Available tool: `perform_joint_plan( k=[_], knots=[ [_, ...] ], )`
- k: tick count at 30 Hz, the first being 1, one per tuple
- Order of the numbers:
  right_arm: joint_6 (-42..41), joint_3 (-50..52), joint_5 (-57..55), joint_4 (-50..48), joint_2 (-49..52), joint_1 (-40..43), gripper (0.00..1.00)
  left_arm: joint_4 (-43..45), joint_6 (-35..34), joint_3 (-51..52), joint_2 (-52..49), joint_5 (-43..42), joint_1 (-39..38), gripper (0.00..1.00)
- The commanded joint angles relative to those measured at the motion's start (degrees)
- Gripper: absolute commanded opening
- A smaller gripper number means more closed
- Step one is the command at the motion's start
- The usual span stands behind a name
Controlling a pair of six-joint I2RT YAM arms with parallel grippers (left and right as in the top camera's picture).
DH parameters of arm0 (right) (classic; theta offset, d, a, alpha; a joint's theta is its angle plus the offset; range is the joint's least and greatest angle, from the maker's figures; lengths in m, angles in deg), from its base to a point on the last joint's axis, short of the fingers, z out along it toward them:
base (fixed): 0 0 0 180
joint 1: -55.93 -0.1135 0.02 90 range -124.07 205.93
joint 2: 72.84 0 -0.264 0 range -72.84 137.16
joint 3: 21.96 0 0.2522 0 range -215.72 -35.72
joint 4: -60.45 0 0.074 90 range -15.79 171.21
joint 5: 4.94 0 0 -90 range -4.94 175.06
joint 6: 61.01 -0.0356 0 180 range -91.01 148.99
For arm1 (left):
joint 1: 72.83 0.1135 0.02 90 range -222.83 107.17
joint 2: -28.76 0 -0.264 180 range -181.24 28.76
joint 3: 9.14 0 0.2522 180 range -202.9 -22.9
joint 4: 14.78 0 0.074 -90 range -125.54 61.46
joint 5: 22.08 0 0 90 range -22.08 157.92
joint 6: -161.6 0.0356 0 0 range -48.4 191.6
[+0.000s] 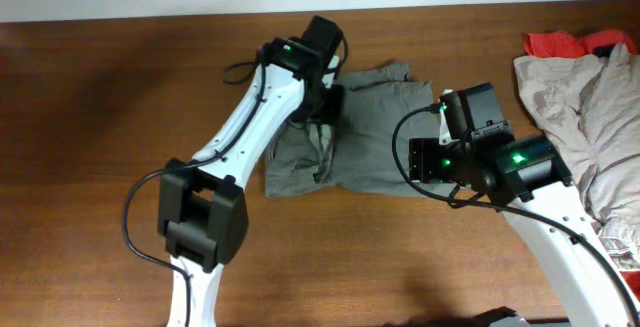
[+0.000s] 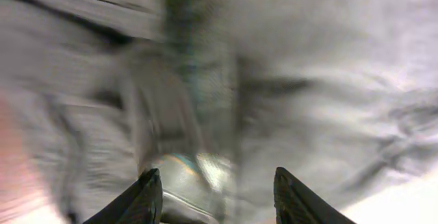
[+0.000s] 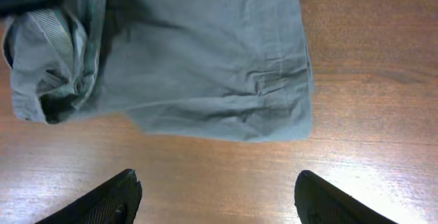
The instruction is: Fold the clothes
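No writing, label, brand mark, number or sign can be read in any view. No legible print is seen on the shorts (image 3: 205,53) ahead of the right tool (image 3: 217,176). Just beyond the left tool (image 2: 215,172), the same fabric is too blurred for any mark to be made out.

Left wrist: shorts (image 2: 328,80) motion-blurred; right wrist sharp, glare on table (image 3: 226,162); overhead even.
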Motion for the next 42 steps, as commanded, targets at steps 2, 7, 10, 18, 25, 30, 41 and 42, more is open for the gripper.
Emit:
perform_joint_plan(
  k=[2,7,10,18,25,30,41,42],
  knots=[
    [-0.02,-0.02,0.35,0.24,-0.87,0.15,0.77,1.99,-0.13,-0.83,-0.31,8.68,3.26,0.41],
    [0.0,-0.02,0.35,0.26,-0.87,0.15,0.78,3.37,-0.13,-0.83,-0.31,9.97,4.44,0.05],
    [0.0,-0.02,0.33,0.44,-0.87,0.17,0.78,2.58,-0.13,-0.85,-0.04,9.92,4.55,0.01],
    [-0.02,-0.02,0.35,0.48,-0.87,0.17,0.78,-0.92,3.74,-0.9,5.38,11.8,4.5,0.4],
    [-0.04,-0.02,0.37,0.72,-0.87,0.15,0.78,-0.44,3.74,0.7,2.67,12.94,5.62,0.04],
    [-0.02,-0.02,0.35,1.29,-0.87,0.15,0.78,3.5,3.74,2.05,-3.5,5.2,5.25,0.0],
    [-0.04,-0.02,0.35,1.46,-0.87,0.15,0.78,10.71,4.72,2.1,-8.11,1.46,-1.79,0.01],
    [-0.04,-0.02,0.35,1.46,-0.87,0.15,0.78,10.95,4.7,2.1,-8.52,2.1,-2.4,0.04]
  ],
)
